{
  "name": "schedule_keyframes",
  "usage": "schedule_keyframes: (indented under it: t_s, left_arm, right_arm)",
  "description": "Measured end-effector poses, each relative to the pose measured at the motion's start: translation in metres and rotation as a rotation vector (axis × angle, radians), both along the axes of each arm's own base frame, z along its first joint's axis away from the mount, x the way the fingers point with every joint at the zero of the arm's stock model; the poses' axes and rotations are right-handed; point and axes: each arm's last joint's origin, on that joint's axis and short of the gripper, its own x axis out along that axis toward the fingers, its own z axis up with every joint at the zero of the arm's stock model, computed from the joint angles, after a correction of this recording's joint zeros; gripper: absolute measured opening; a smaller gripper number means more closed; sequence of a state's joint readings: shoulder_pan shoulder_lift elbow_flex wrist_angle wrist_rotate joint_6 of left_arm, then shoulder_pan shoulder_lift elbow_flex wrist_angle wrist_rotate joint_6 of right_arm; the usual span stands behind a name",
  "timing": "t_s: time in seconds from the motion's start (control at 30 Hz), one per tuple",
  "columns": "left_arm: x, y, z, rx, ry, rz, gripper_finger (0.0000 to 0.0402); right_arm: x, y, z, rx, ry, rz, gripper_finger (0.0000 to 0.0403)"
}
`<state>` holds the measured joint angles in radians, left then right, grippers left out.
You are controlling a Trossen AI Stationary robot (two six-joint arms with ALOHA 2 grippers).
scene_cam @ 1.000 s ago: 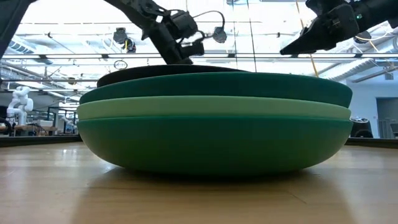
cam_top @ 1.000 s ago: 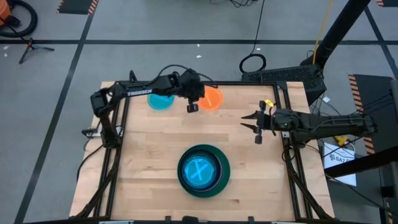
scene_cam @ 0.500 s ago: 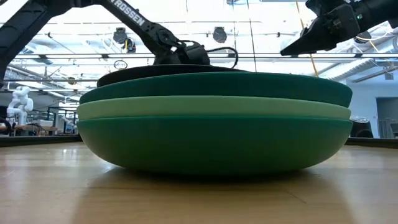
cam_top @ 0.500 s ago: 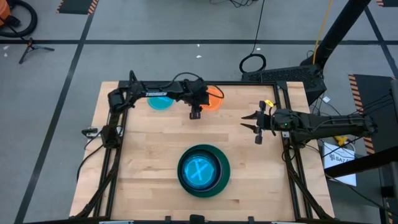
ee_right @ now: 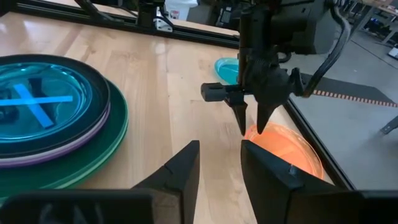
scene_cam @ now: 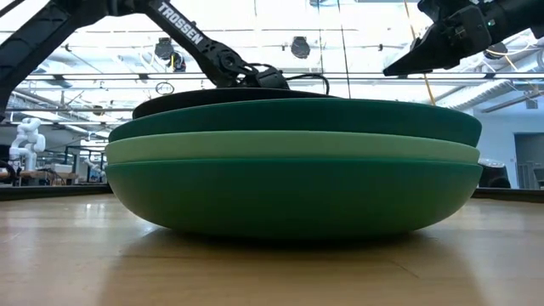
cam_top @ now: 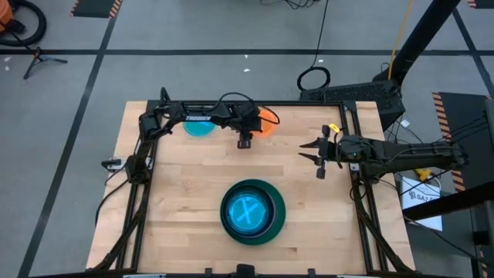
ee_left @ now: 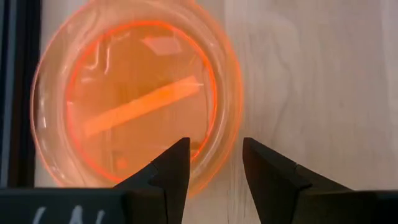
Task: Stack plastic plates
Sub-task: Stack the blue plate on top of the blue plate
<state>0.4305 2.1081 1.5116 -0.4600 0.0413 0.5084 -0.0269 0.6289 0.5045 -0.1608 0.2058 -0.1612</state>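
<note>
A small orange plate [cam_top: 267,121] [ee_left: 134,99] lies flat on the table by the far edge. My left gripper [cam_top: 248,123] [ee_left: 214,155] is open and points down at that plate's left rim [ee_right: 249,132], with one finger over the inside and one outside. A small cyan plate [cam_top: 199,127] [ee_right: 227,67] lies to its left. The stack [cam_top: 252,211] [scene_cam: 293,161] [ee_right: 50,118] sits near the middle: green plates below, then purple and black, with a cyan plate on top. My right gripper [cam_top: 307,152] [ee_right: 221,155] hovers open by the right edge. My left gripper comes from above, pointing down, with its fingers [ee_left: 177,165] astride the orange plate's left rim [ee_left: 217,140], one inside and one outside. I cannot tell whether they touch it. The plate lies flat on the table.
A black frame rail [ee_left: 18,93] runs along the far edge right behind the orange plate. Bare wood [cam_top: 185,177] stretches between the far plates and the stack. In the low view the stack hides my left gripper's fingers.
My left gripper has come down toward the orange plate and shifted slightly toward the table's right, with the arm stretching out lower over the far edge. In the low view it has sunk behind the stack. The plates have kept their places.
</note>
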Motion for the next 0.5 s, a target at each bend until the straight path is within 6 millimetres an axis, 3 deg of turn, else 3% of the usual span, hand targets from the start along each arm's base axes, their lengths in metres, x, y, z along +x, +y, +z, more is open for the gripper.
schedule_keyframes:
  t_s: [0.5]
  left_arm:
    - [-0.019,0.02,-0.004,0.028,0.118,-0.006,0.0154]
  right_arm:
    - [0.001,0.0,0.002,0.002,-0.018,-0.003,0.011]
